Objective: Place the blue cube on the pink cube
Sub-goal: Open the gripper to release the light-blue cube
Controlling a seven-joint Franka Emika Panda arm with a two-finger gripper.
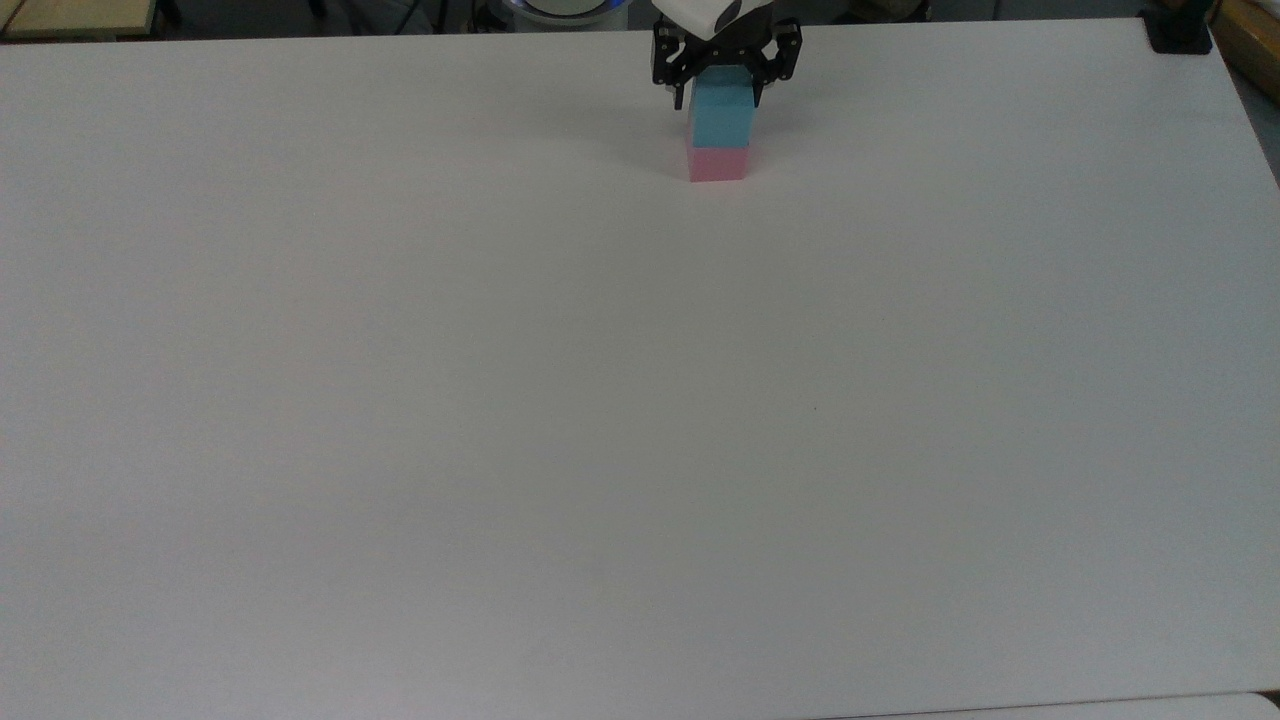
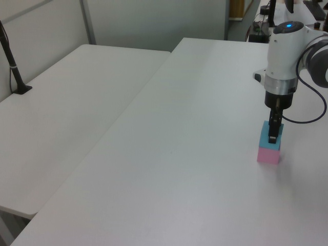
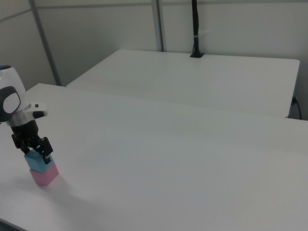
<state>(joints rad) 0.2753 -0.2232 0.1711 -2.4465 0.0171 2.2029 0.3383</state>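
Note:
The blue cube rests squarely on top of the pink cube near the far edge of the white table. My gripper reaches down over the stack, open, with one finger on each side of the blue cube and a thin gap showing. The left view shows the blue cube on the pink cube with the gripper in front of it. In the right view the gripper straddles the blue cube above the pink cube.
A black clamp sits at the table's far corner on the top view's right. A second white table adjoins on the left view's left, with a black pole mounted on it.

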